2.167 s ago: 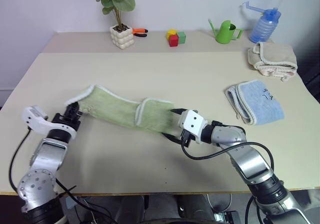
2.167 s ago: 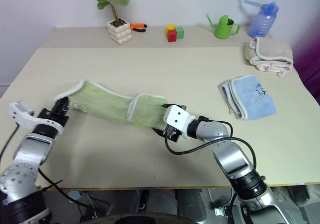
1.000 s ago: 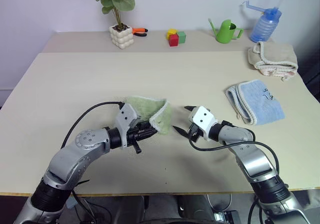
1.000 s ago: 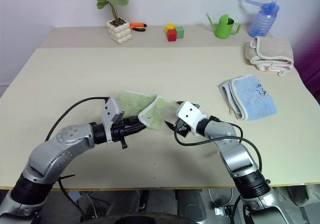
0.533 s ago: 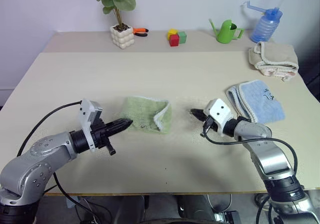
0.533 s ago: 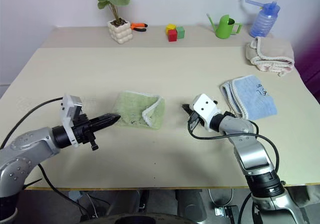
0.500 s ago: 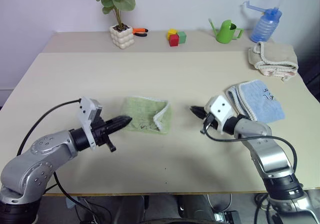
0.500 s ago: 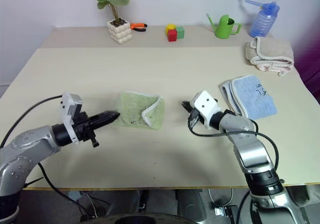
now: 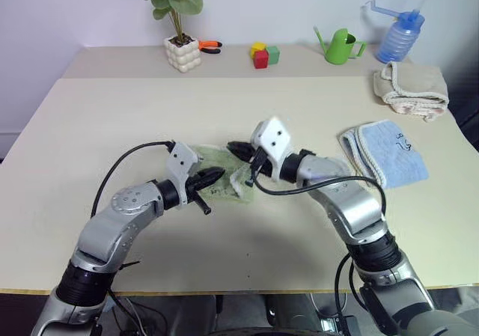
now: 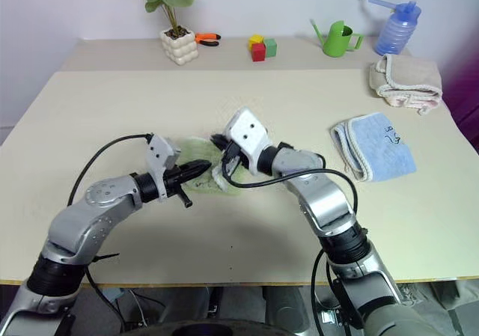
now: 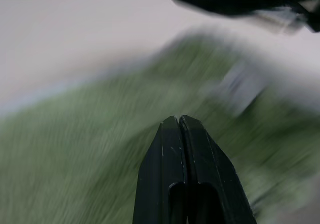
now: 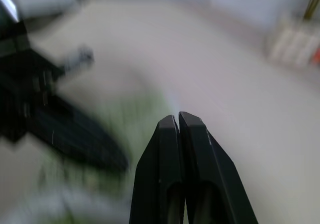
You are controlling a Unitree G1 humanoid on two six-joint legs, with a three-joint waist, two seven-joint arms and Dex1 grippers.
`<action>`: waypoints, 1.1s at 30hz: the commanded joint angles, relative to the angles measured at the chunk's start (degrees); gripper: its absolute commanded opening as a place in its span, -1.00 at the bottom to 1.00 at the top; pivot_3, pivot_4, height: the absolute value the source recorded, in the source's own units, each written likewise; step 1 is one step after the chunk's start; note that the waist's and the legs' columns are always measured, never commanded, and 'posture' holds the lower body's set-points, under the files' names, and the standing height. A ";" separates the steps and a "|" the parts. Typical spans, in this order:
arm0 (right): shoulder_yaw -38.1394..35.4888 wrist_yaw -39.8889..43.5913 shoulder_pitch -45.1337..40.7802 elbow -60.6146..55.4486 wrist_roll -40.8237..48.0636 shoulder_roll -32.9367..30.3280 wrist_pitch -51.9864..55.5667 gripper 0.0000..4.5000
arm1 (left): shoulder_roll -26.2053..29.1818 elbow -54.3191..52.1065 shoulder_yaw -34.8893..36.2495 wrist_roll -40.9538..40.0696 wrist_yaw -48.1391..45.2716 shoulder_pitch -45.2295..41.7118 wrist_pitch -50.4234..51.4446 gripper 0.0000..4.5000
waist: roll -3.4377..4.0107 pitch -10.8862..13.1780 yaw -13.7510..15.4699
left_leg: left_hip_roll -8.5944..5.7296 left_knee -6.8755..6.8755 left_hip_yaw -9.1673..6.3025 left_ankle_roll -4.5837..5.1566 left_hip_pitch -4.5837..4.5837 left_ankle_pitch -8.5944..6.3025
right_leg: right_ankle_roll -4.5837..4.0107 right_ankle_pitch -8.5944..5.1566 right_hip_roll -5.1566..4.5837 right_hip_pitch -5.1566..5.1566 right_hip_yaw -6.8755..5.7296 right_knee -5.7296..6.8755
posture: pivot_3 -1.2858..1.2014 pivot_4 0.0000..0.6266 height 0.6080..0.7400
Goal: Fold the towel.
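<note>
The towel (image 9: 227, 189) lies folded into a small light green pad with white edging in the middle of the table, partly covered by both grippers. My left gripper (image 9: 216, 175) is shut with nothing in it, and its tip rests over the towel's left part. In the left wrist view its fingers (image 11: 172, 134) are pressed together above green cloth. My right gripper (image 9: 233, 149) is also shut and empty, hovering just over the towel's far edge and pointing left. Its fingers (image 12: 170, 134) meet in the right wrist view, with the left gripper to the left of them.
A folded light blue towel (image 9: 387, 153) lies to the right and a beige bundled towel (image 9: 411, 89) behind it. Along the far edge stand a potted plant (image 9: 182, 52), orange pliers (image 9: 210, 48), coloured blocks (image 9: 263, 55), a green watering can (image 9: 341, 48) and a blue spray bottle (image 9: 394, 40).
Half a second ago both shut grippers stood clear on either side of the folded towel. Both have since swung inward and now meet over it. The towel has kept its place.
</note>
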 commanded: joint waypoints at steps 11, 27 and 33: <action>2.05 -0.29 10.97 5.15 -8.34 -6.60 -9.96 -0.97 | -4.60 4.53 1.39 5.92 0.96 5.81 -7.29 -1.00 | 0.00 -0.06 -0.15 | 0.02 -0.09 0.02 -0.02 0.25 0.01 | 0.00 0.00 0.02 0.20 0.01 0.01 | 0.03 -0.52 0.80; -9.74 2.52 4.10 -7.16 1.82 -5.22 -6.64 0.66 | -5.01 -8.52 8.36 -0.19 0.90 5.70 -3.68 -1.00 | 0.01 -0.05 -0.11 | 0.02 -0.13 0.00 -0.02 0.15 0.02 | 0.01 0.00 0.02 0.09 0.01 0.00 | 0.03 -0.52 0.80; -4.94 2.82 2.91 -8.42 3.87 -1.04 -3.38 0.72 | -3.69 -6.14 9.85 2.81 2.76 5.80 -3.95 -1.00 | 0.01 -0.05 -0.29 | 0.03 -0.15 0.00 -0.02 0.17 0.02 | 0.01 0.00 0.04 0.09 0.01 0.01 | 0.03 -0.52 0.80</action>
